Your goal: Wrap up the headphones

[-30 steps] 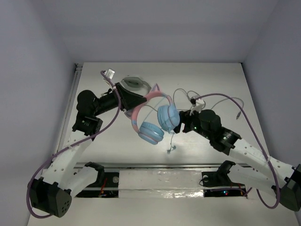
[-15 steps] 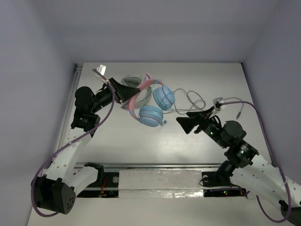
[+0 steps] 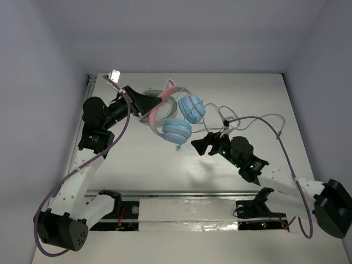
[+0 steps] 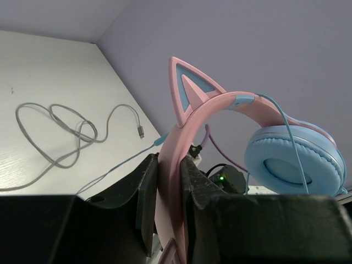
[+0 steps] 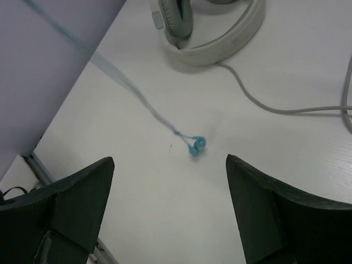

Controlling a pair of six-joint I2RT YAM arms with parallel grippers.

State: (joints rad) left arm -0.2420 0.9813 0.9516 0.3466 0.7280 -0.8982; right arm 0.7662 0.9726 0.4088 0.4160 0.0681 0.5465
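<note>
Finding: the headphones point(image 3: 177, 131) are held clear of the table point(image 3: 137, 165), above its far left part. The left gripper point(image 4: 169, 181) is clamped across the pink headband, with one finger on each face of the band. Both ear cups hang to the right of that grip.

The thin blue cable point(image 5: 137, 93) drops from the cups and ends in a small blue tip point(image 5: 196, 145). I cannot tell whether the tip touches the table. The right gripper point(image 5: 169, 165) is spread wide and holds nothing. It hovers well above the table, with the tip just beyond its fingers.

Step in hand, as judged: take up the free cable end so it can be wound round the headphones.

Recommendations:
- Bring the right gripper forward with the tip centred between the fingers, and close on the cable just above the tip. The strand is thin and would slip out of a partial pinch.
- Keep the left grip fixed, since swinging cups would drag the tip out of reach.
- Keep clear of the grey-white headset point(image 5: 214, 33) and the loose grey cable point(image 4: 60, 132) — either could be caught by mistake.

Count:
- pink headphones – one, with two ear cups
- blue cable – one
- grey-white headset – one
- loose grey cable – one
- grippers – two, one loaded and one free
</note>
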